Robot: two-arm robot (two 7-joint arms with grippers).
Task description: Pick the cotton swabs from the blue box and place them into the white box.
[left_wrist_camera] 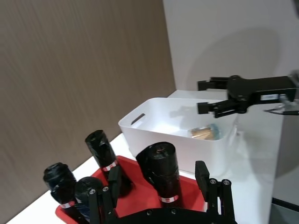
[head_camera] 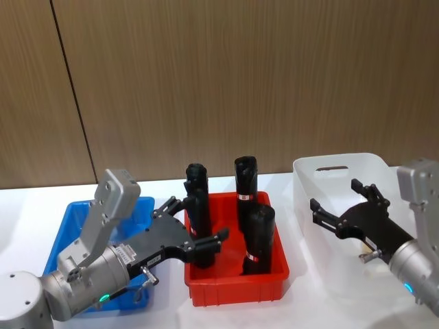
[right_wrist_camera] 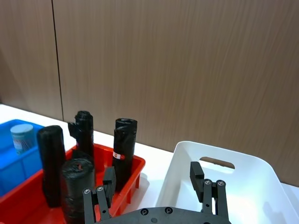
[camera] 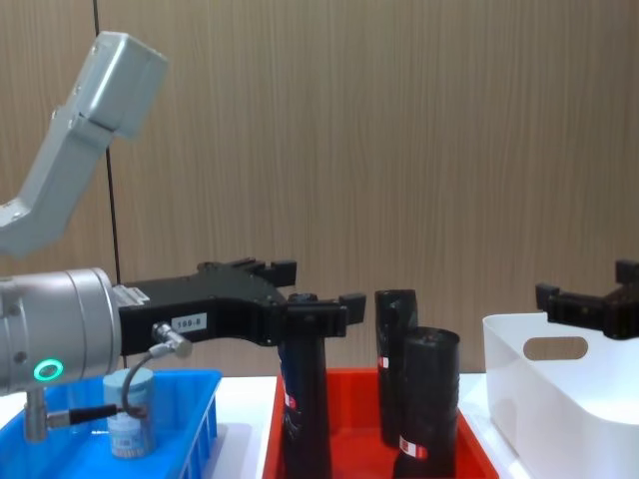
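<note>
Both left gripper (head_camera: 199,219) and right gripper (head_camera: 335,194) gape, seemingly above rims (head_camera: 302,171).

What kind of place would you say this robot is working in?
Probably a robotics lab or test bench: a white table against a wood-panelled wall, with a blue box, red tray and white box lined up as a sorting set-up.

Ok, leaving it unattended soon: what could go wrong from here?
The open left end effector hangs beside the tall black rolls in the red tray; swinging toward the blue box might topple one. Its cable loops close to the cotton swabs jar there and might snag it. The right end effector is open over the white box.
</note>
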